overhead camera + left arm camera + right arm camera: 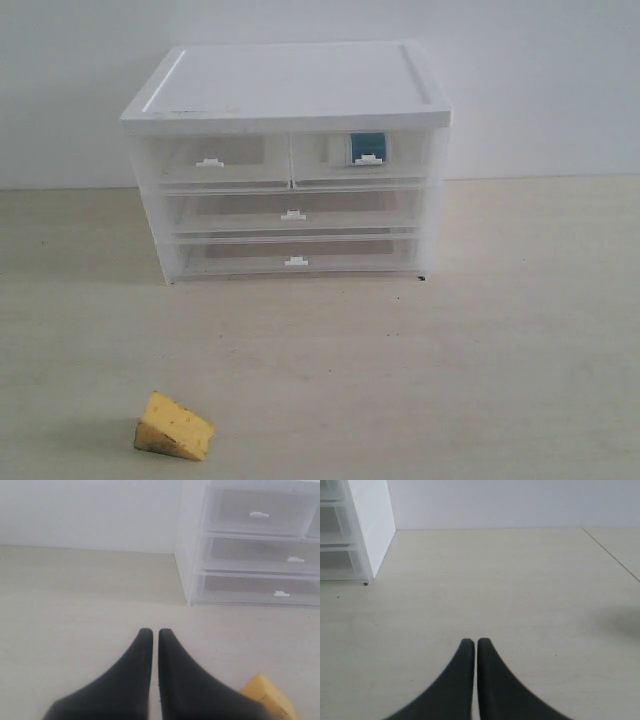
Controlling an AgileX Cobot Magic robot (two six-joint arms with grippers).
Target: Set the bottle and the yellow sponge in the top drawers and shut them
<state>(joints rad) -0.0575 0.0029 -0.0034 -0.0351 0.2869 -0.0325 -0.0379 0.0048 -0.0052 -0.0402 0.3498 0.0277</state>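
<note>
Evidently, bottle [366,147] inside top-right drawer [402,171] (closed)

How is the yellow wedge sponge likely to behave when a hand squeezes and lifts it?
The yellow sponge looks pitted and foam-like, so it will probably compress and feel light. Its sloping wedge faces may let a grip slide toward the thin edge. It lies on a broad flat face, so rolling seems unlikely.

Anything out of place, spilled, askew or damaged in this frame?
Nothing spilled or damaged. The only stray item is the yellow sponge, lying alone on the table in front of the drawer unit, outside any drawer. The bottle shows through the shut top right drawer; all drawers sit flush.
</note>
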